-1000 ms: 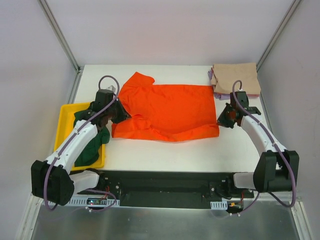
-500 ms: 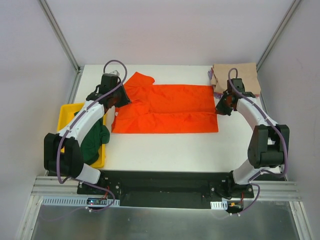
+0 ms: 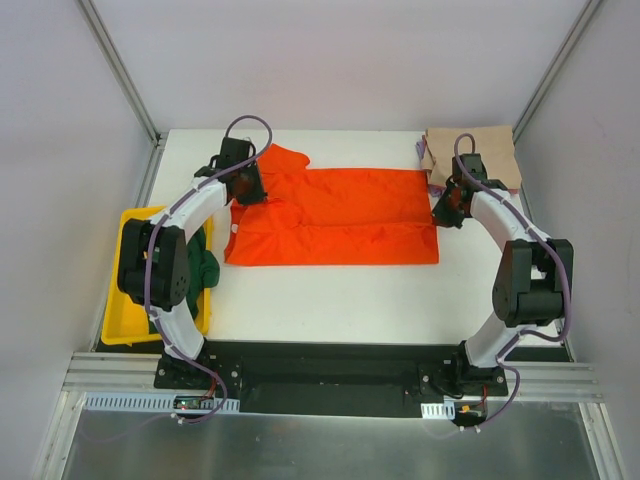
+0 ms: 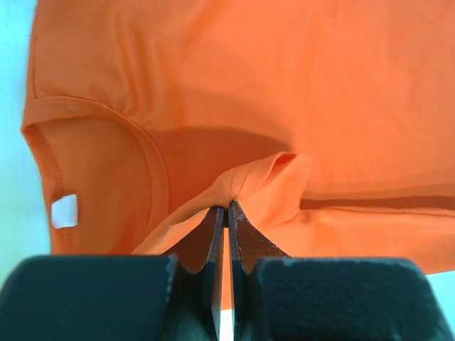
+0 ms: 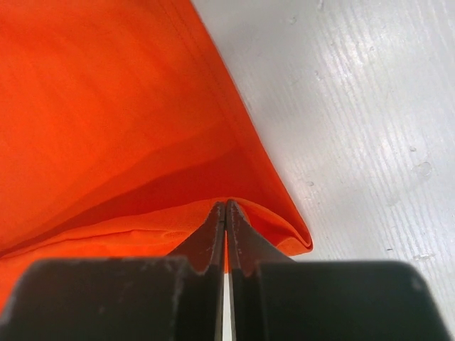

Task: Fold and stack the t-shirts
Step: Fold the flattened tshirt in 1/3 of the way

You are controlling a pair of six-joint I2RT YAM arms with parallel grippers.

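The orange-red t-shirt (image 3: 330, 215) lies spread across the middle of the table, its near half folded back toward the far edge. My left gripper (image 3: 252, 190) is shut on a pinch of that shirt (image 4: 234, 181) near the collar at its left end. My right gripper (image 3: 441, 213) is shut on the folded hem (image 5: 270, 213) at the shirt's right end. A dark green t-shirt (image 3: 197, 268) is bunched in the yellow tray. A tan t-shirt (image 3: 470, 150) lies folded at the far right corner, with a pale purple t-shirt (image 3: 425, 152) peeking out beneath it.
The yellow tray (image 3: 128, 300) sits at the table's left edge, under my left arm. White table (image 3: 330, 300) shows in front of the orange shirt. Grey walls and metal posts close in the left, far and right sides.
Both grippers have carried the shirt's near edge away from me, over the shirt toward the far edge. The rumpled near edge now lies as a straight fold. Both arms reach further out.
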